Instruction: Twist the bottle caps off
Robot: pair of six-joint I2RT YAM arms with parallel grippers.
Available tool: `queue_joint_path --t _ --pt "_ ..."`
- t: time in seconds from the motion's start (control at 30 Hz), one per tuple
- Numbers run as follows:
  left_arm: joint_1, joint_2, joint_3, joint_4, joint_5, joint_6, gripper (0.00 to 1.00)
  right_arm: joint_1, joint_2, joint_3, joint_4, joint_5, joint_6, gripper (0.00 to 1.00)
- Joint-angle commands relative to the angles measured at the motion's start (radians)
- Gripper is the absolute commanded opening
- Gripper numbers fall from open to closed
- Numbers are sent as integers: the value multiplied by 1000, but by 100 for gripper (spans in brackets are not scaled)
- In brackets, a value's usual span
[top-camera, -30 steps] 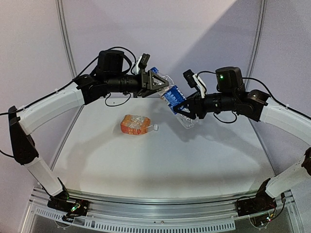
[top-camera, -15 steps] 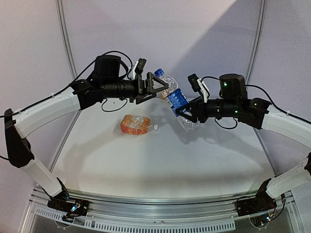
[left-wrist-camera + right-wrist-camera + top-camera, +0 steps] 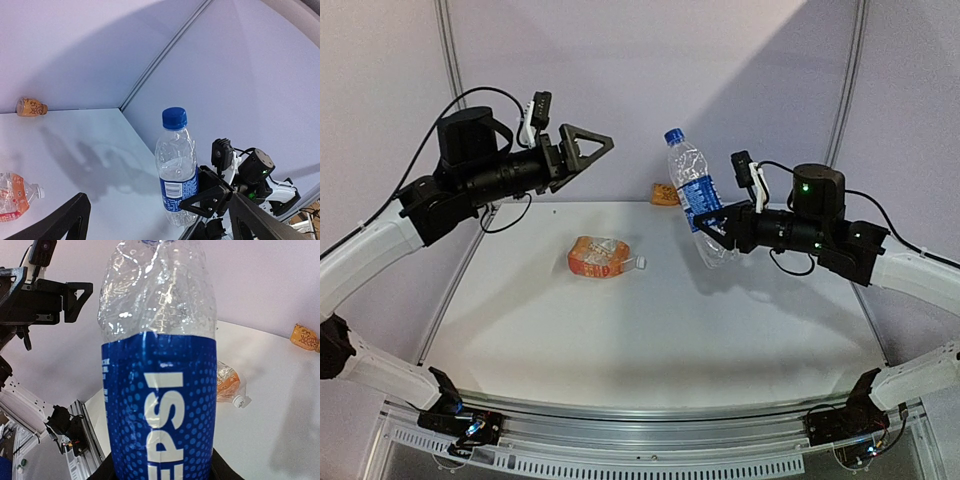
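Note:
The slim clear water bottle (image 3: 694, 195) with a blue label hangs nearly upright above the table, and my right gripper (image 3: 713, 226) is shut on its lower half. Its dark blue cap (image 3: 674, 135) is on the neck, also visible as the blue cap (image 3: 174, 118) in the left wrist view. The label of the water bottle (image 3: 160, 390) fills the right wrist view. My left gripper (image 3: 586, 146) stands open and empty, well left of the cap. The orange bottle (image 3: 600, 257) lies on its side on the table, its white cap (image 3: 641, 263) pointing right.
A small orange object (image 3: 665, 194) sits at the back edge of the table by the wall. The white tabletop (image 3: 650, 330) is bounded by grey walls with upright posts (image 3: 448, 60) at the corners. A metal rail (image 3: 650, 440) runs along the near edge.
My left gripper opened, let go of the blue cap and drew back to the left. The right arm carried the bottle slightly right and tipped it more upright.

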Motion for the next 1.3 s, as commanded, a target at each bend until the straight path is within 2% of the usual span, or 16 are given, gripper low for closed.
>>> queue_joint_path --t 0.0,0.07,0.1,0.23,0.37,0.5,0.73,1.0,1.27 --pt "21 58 77 -16 56 48 99 2 -11 8 43 27 91 5" --pt "26 80 94 0 132 49 99 3 -5 17 29 13 91 4" --pt "27 89 93 19 159 45 99 3 -4 21 22 4 92 0" --pt "27 125 110 56 199 32 99 2 0 35 -17 -28 99 0" --pt "27 195 188 43 265 43 99 2 4 15 39 -206 65 0" --pt "27 233 218 76 342 37 98 2 3 5 34 -281 22 0" --pt "28 277 223 203 443 -10 85 2 2 15 -32 -341 -42 0" --pt "28 305 242 179 449 -17 65 2 -4 13 -38 -337 -46 0" --pt "28 307 242 141 417 -13 55 2 -10 10 -28 -336 -41 0"
